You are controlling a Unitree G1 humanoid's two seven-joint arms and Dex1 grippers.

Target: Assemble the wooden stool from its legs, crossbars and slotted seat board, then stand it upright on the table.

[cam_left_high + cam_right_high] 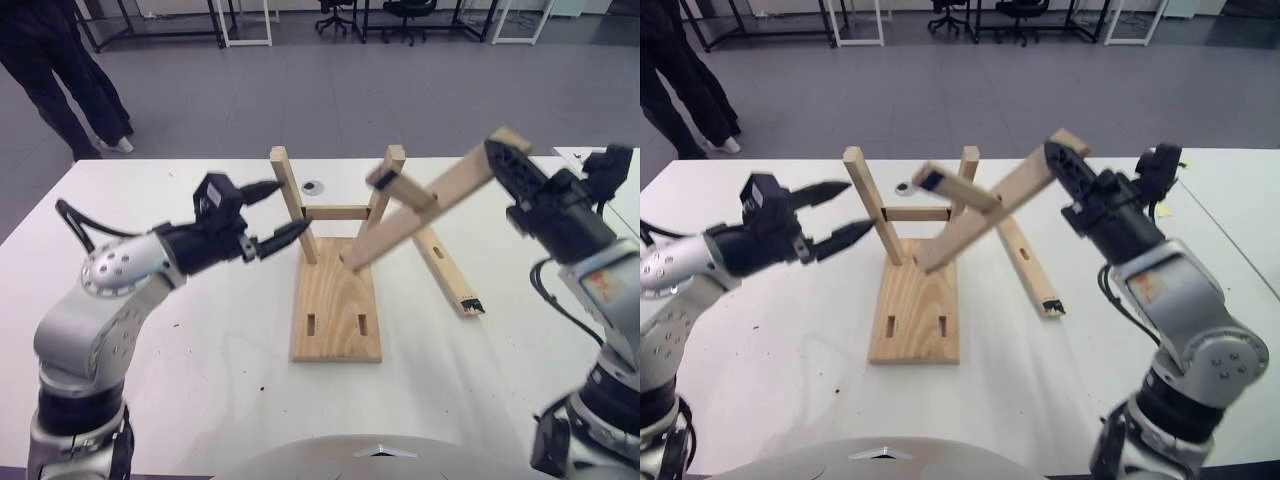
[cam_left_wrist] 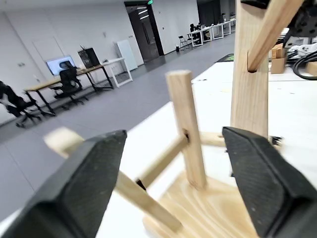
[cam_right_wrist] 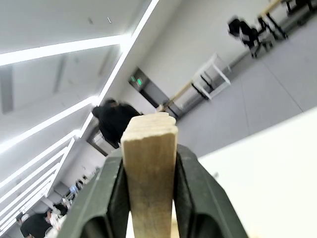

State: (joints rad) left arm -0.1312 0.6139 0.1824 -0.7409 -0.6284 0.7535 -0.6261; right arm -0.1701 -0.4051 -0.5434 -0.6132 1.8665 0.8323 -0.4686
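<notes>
Right claw [image 1: 508, 160] clamps leg [image 1: 420, 215], left claw [image 1: 295, 206] — spread

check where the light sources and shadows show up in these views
Right wrist view: bright ceiling strips run above the leg gripped in the right claw. Left eye view: even light, only soft, faint shadows on the table around the seat board. Left wrist view: the left claw reads dark against the bright room.

Bright ceiling strips [image 3: 64, 49] (soft shadows)
</notes>
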